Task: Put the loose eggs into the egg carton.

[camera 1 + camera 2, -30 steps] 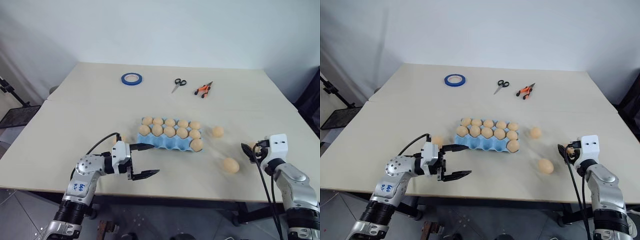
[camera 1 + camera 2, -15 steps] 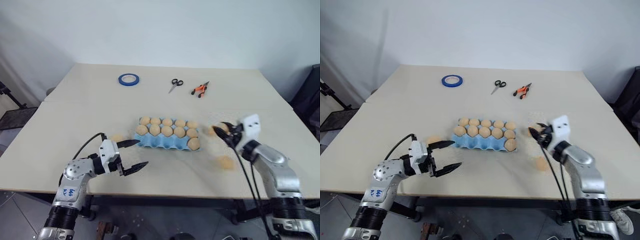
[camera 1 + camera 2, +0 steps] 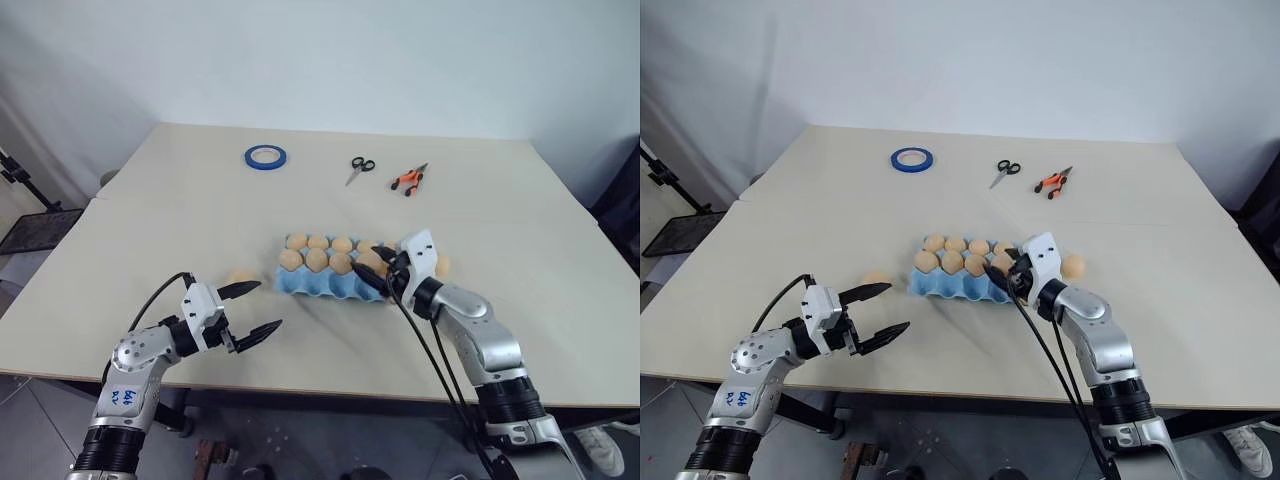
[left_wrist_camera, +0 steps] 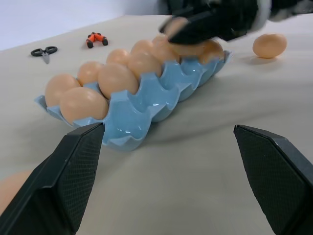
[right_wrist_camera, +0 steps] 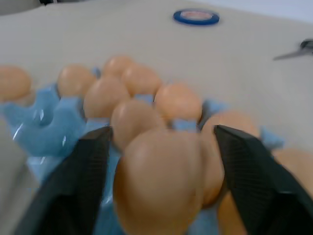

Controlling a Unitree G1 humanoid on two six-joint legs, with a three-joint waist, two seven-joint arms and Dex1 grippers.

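Eggs fill most cups of the egg carton (image 3: 330, 282) on the bench (image 3: 200, 210). Right end effector (image 3: 378, 272) hovers over the carton's right end; an egg (image 5: 159, 183) sits between its spread fingers. Left end effector (image 3: 252, 308) is released, left of the carton. Loose eggs (image 3: 1073, 266) (image 3: 876, 280) lie right and left of the carton.
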